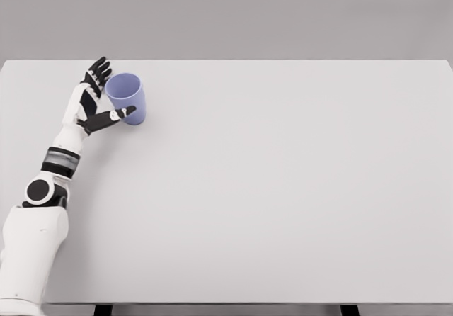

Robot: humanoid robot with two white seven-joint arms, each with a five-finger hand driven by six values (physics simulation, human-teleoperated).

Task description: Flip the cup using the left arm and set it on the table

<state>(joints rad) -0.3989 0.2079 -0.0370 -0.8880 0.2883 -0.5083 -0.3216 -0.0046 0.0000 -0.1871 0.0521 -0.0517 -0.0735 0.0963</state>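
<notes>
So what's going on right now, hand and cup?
Left hand open beside cup, thumb touching its side. Purple cup mouth-up on table, not gripped. Nothing in the way. Right arm out of view.

plain grey wall behind; wide white table (283,188) fills view; dark legs (348,309) at bottom edge.

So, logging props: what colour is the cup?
Light purple-blue cup, clearest in head view.
</notes>
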